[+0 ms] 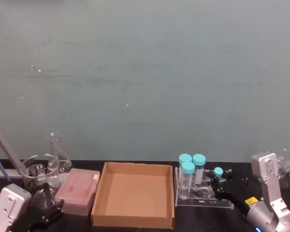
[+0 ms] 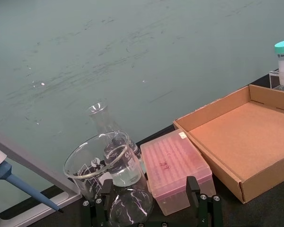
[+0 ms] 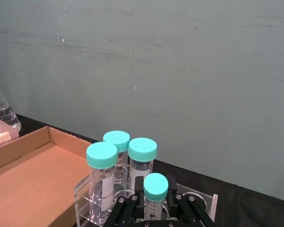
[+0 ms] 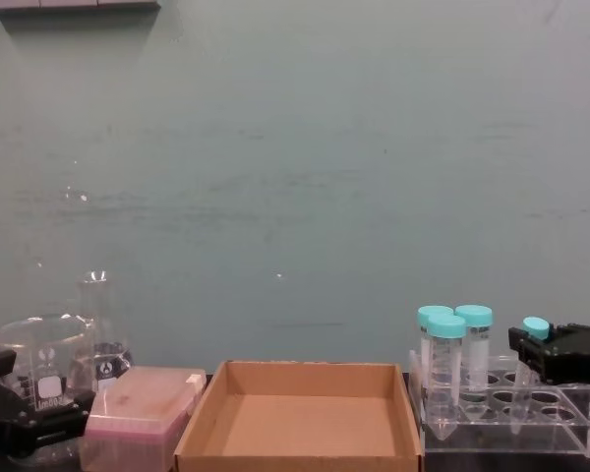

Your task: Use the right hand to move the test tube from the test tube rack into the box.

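The right hand (image 3: 156,202) is closed on the test tube (image 3: 155,187), standing in the test tube rack (image 4: 560,421) just right of the box (image 1: 135,193); a slanted pull could jam it and drag the rack.

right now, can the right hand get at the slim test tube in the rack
Probably yes: the right hand is right at the test tube, with nothing between; the wider tubes stand beyond it. Left gripper rests by the beaker.
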Available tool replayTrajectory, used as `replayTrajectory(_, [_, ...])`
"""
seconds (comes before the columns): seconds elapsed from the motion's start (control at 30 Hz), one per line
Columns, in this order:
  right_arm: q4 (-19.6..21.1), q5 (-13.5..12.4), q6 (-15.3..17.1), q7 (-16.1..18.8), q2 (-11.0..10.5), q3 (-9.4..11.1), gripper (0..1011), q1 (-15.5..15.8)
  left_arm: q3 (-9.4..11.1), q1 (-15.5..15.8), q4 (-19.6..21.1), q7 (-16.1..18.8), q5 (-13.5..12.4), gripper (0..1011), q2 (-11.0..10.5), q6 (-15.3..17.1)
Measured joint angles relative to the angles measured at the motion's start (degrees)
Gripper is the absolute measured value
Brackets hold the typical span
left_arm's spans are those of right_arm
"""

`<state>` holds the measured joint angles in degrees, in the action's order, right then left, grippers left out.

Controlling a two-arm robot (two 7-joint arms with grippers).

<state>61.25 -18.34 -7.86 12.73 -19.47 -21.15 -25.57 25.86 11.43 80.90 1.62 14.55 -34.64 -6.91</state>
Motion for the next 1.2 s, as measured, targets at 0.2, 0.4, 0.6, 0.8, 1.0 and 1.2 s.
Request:
replayTrajectory(0.2, [1.1, 0.7, -0.5, 0.4, 0.2, 0.9, 267, 0.2, 0.0, 0.0, 0.0, 0.0, 0.0, 1000, 0.0, 0.0])
replayTrajectory(0.4, [4.1, 0.7, -0.2, 1.2, -0.1, 2.6, 267, 0.8, 0.0, 0.0, 0.0, 0.0, 0.0, 1000, 0.0, 0.0])
replayTrajectory(0.6, [11.1, -0.5, 1.5, 2.2, -1.4, 5.0, 267, 2.2, 0.0, 0.0, 0.0, 0.0, 0.0, 1000, 0.0, 0.0])
replayTrajectory(0.8, [16.2, -1.1, 2.0, 4.3, -1.6, 6.4, 267, 1.0, 0.0, 0.0, 0.0, 0.0, 0.0, 1000, 0.0, 0.0])
replayTrajectory(1.0, [16.8, -1.2, 2.9, 7.4, 0.6, 5.5, 267, -3.5, 0.0, 0.0, 0.0, 0.0, 0.0, 1000, 0.0, 0.0])
replayTrajectory(1.2, [15.5, -1.5, 4.8, 9.3, 3.7, 3.5, 267, -7.5, 0.0, 0.0, 0.0, 0.0, 0.0, 1000, 0.0, 0.0])
